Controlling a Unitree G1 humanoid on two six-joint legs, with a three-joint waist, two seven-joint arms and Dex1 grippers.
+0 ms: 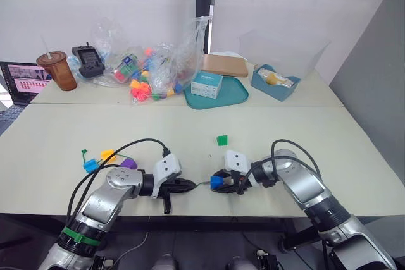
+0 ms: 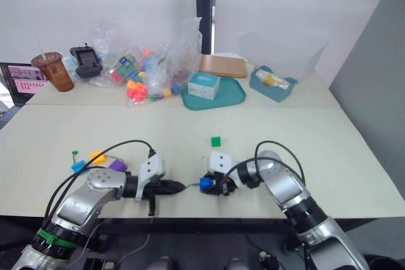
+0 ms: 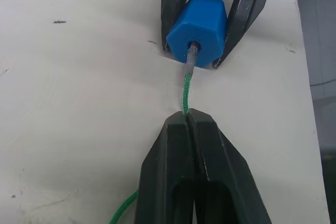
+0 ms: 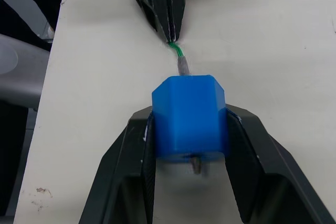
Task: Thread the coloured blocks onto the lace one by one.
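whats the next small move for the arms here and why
Probably the left gripper should push the thin green lace a little further. The lace's stiff tip has entered the dark blue plastic cube, which the right gripper clamps, and only just pokes out the far side, too short to grab.

Both arms are showing rounded silver-grey shells with black joints between the segments. The left arm [image 1: 104, 203] is wearing a green band (near its lower end), and a black cable [image 1: 120, 156] is looping over it to a white wrist block [image 1: 167, 167]. The right arm [image 1: 304, 188] is carrying a matching white block [image 1: 235, 159] and cable loop [image 1: 291, 150]. Each gripper, left [image 3: 188, 114] and right [image 4: 189, 124], is showing two black tapered fingers.
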